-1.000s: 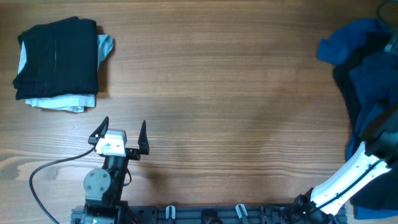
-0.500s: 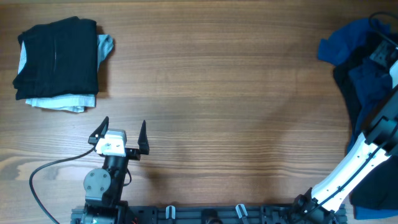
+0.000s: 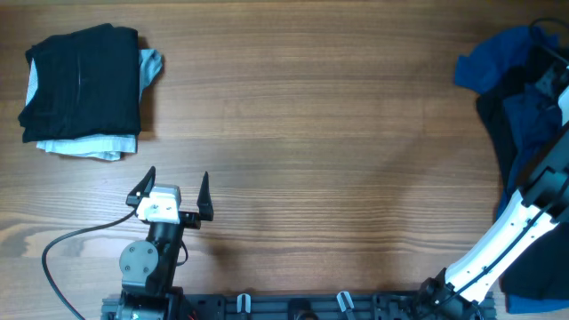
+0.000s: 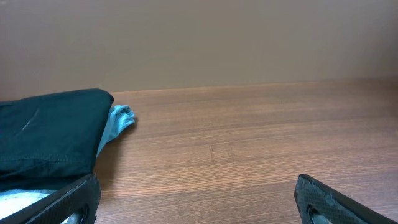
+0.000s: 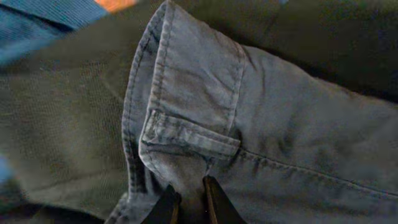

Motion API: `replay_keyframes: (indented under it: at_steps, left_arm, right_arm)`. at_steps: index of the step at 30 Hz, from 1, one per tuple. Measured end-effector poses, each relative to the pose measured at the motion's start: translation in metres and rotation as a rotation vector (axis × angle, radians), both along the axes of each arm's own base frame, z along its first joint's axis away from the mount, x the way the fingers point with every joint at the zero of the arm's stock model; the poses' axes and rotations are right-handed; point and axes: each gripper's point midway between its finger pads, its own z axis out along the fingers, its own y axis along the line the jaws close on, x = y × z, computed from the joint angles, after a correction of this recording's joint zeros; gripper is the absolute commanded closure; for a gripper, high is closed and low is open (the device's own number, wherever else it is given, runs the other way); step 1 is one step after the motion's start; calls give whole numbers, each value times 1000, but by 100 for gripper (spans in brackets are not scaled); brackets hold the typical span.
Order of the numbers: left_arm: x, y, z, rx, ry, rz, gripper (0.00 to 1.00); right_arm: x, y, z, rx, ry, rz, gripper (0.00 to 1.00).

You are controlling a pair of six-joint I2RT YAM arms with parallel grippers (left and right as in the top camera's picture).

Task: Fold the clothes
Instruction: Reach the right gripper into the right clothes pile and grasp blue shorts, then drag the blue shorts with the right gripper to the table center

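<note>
Left tool (image 3: 174,185) wide, raised over surface (image 3: 311,133); folded stack (image 4: 43,134) ahead-left. Right tool (image 5: 189,200) narrow, pinching denim shorts (image 5: 280,143) at waistband; belt loop (image 5: 189,138) just ahead.

Prob robot lab bench: wood-grain table (image 3: 311,133), plain beige wall (image 4: 199,37), front mounting rail (image 3: 267,308), loose cable (image 3: 67,240)

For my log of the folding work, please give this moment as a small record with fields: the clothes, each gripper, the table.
folded stack: black piece on a pale piece, far left part of the table
unfolded pile: blue and dark clothes, at the table's right edge
left gripper: open, empty, near the robot's base, apart from the stack
right gripper: in the pile, shut on the denim garment just below its belt loop
</note>
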Motion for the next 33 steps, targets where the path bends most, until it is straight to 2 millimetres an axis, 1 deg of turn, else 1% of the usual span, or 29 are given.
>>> replay_keyframes:
  at_steps: [1, 2, 3, 5, 6, 7, 9, 10, 12, 15, 16, 17, 18, 19, 20, 23, 24, 25, 26, 27, 29, 30, 31, 32, 33]
  left_arm:
    - [0, 0, 0, 0, 0, 0, 0]
    - [0, 0, 0, 0, 0, 0, 0]
    - [0, 0, 0, 0, 0, 0, 0]
    - [0, 0, 0, 0, 0, 0, 0]
    - [0, 0, 0, 0, 0, 0, 0]
    - [0, 0, 0, 0, 0, 0, 0]
    - [0, 0, 0, 0, 0, 0, 0]
    - [0, 0, 0, 0, 0, 0, 0]
    - [0, 0, 0, 0, 0, 0, 0]
    - [0, 0, 0, 0, 0, 0, 0]
    - [0, 0, 0, 0, 0, 0, 0]
    - [0, 0, 0, 0, 0, 0, 0]
    - [0, 0, 0, 0, 0, 0, 0]
    - [0, 0, 0, 0, 0, 0, 0]
    - [0, 0, 0, 0, 0, 0, 0]
    - [0, 0, 0, 0, 0, 0, 0]
    - [0, 0, 0, 0, 0, 0, 0]
    - [0, 0, 0, 0, 0, 0, 0]
    - [0, 0, 0, 0, 0, 0, 0]
    - [0, 0, 0, 0, 0, 0, 0]
    - [0, 0, 0, 0, 0, 0, 0]
    - [0, 0, 0, 0, 0, 0, 0]
    - [0, 0, 0, 0, 0, 0, 0]
    - [0, 0, 0, 0, 0, 0, 0]
    - [0, 0, 0, 0, 0, 0, 0]
  right_arm:
    - [0, 1, 8, -5, -6, 1, 90]
    - [0, 3, 22, -12, -16, 4, 90]
    - [1, 6, 41, -26, -36, 8, 96]
    - [2, 13, 74, -47, -69, 16, 96]
    - [1, 17, 87, -53, -78, 23, 96]
    - [-1, 23, 105, -61, -89, 30, 96]
    - [-5, 37, 134, -69, -104, 46, 96]
    - [-8, 46, 145, -68, -103, 56, 96]
    - [-12, 63, 159, -62, -95, 79, 96]
    - [-5, 105, 175, -51, -86, 150, 96]
    - [1, 128, 182, -49, -88, 193, 96]
    - [6, 145, 188, -49, -95, 225, 96]
    - [11, 168, 196, -48, -105, 270, 96]
    - [14, 201, 206, -37, -110, 334, 96]
    - [21, 258, 231, -36, -162, 441, 96]
    - [14, 342, 255, 30, -212, 580, 96]
    - [11, 378, 260, 70, -229, 643, 96]
    - [8, 412, 260, 113, -235, 705, 96]
    - [3, 440, 258, 150, -229, 751, 96]
    - [-2, 474, 251, 195, -211, 808, 96]
    - [-8, 519, 237, 241, -181, 883, 96]
    - [-10, 540, 226, 263, -157, 914, 96]
    - [-12, 555, 215, 278, -135, 933, 96]
    - [-13, 574, 201, 294, -108, 955, 96]
    - [-14, 594, 181, 310, -69, 977, 95]
